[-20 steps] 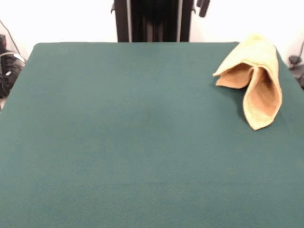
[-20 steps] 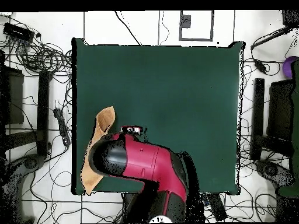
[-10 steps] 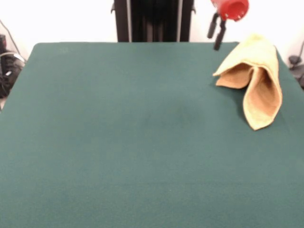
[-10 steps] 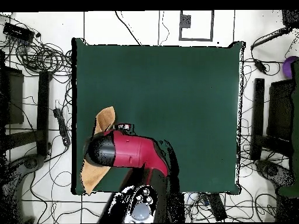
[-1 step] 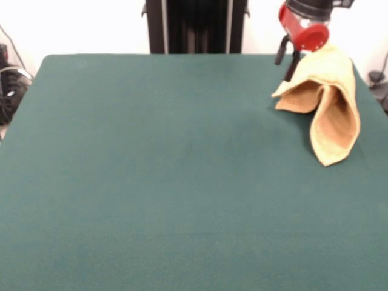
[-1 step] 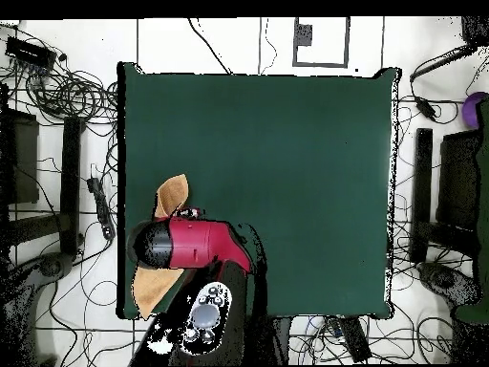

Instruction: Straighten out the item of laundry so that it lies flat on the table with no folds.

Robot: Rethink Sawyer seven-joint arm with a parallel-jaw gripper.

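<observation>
Towel (image 5: 324,100) is terry: light, limp, grippy nap, nothing fragile. It'll drape and drag rather than slide cleanly, and a pinch will likely pick up every layer under the fingers. It's folded over on itself, with two open lobes showing the darker inner face: one short flap pointing toward the table's middle, one longer tongue running toward the camera in the front view. Best hold, I'd say, is a single free edge or corner of the top layer, at the tip of the long tongue or the lip of the short flap, not the thick fold up top.

Location: far corner of the green table (image 5: 151,182), right side in the front view, close to both edges. In the overhead it shows as a narrow strip (image 6: 162,210) along the left table edge near the robot, mostly hidden under the arm.

Gripper (image 5: 286,57) hangs right at the towel's upper left edge, off its table-middle side, still well above the cloth; no contact yet. Two dark fingers (image 5: 280,50) show with a gap between them, nothing held, though the far angle makes the gap hard to read. Red wrist housing (image 5: 302,27) sits directly above.
</observation>
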